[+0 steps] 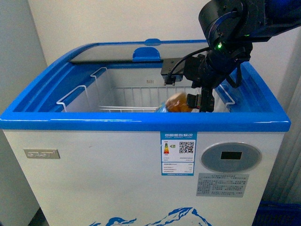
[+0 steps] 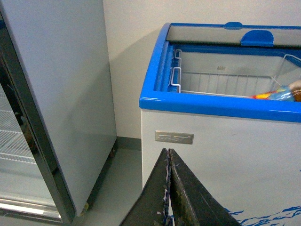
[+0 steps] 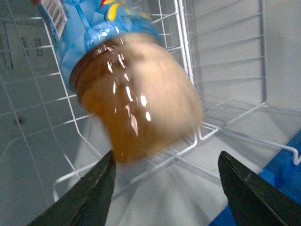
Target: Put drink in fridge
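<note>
Status, chest fridge (image 1: 94,183) task:

1. Fridge is standing directly in front of me, white body, blue top rim, glass sliding lid (image 1: 117,52) sitting pushed to the rear, so the front of the opening is exposed. A white wire basket (image 1: 136,96) is hanging inside, spanning the opening. The oval grey display (image 1: 231,157) and energy label (image 1: 178,153) are showing on the front wall, toward the right.

2. My right gripper (image 3: 164,188) is reaching down into the opening near the fridge's front right corner. Its fingers are spread wide w/ nothing between them: released. In the right wrist view both fingertips are framing the drink bottle (image 3: 136,103) w/o touching it.

3. The bottle is dropping into the wire basket at the right side of the fridge, just behind the front rim. Brown liquid and the light-blue label w/ yellow are showing; the picture is blurring there, and it is not yet resting on the wires. Cap end is cut off at the frame edge.

4. My left gripper (image 2: 169,188) is hovering outside the fridge, low, before its front left corner. Fingers are pressing together, clenched on nothing.

5. A tall grey glass-door cabinet (image 2: 61,94) is standing left of the fridge, apart from it.
</note>
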`<move>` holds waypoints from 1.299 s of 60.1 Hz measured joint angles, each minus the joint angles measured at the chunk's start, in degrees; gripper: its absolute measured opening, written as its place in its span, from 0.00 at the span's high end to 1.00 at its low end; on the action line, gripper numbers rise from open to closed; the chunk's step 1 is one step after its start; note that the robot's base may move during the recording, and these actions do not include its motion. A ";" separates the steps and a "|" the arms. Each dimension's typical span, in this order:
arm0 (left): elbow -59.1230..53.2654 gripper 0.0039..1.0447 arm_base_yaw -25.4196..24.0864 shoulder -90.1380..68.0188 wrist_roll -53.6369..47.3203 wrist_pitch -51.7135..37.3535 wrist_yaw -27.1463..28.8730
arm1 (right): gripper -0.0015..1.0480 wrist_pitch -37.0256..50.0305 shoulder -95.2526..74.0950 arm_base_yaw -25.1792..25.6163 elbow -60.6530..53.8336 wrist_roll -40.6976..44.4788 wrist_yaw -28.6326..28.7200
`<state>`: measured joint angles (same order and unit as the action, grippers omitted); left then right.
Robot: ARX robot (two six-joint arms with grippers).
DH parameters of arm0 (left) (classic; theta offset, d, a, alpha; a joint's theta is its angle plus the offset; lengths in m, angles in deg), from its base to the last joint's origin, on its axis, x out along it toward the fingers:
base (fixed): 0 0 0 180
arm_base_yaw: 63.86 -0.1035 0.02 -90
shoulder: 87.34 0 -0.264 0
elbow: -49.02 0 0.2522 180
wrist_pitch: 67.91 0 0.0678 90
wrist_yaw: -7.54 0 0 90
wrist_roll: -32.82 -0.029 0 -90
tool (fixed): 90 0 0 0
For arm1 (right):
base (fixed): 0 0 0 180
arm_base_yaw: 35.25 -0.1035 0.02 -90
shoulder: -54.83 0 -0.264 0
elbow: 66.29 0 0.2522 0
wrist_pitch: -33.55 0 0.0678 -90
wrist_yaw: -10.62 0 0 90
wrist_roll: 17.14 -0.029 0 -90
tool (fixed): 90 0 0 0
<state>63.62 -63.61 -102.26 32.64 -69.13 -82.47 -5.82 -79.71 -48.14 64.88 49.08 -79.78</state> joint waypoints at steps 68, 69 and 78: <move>0.00 0.98 0.00 14.62 0.02 14.99 0.02 | 0.95 46.90 91.73 12.85 -97.11 -65.42 0.42; 0.00 0.98 0.00 14.62 0.02 14.99 0.02 | 0.97 47.08 92.11 12.85 -97.44 -65.42 0.42; 0.00 0.98 0.00 14.62 0.02 14.99 0.02 | 0.97 48.54 96.17 12.85 -102.27 -65.59 0.44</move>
<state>63.62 -63.61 -87.63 32.66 -54.14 -82.45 42.72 16.46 -35.29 -37.39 -16.51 -79.34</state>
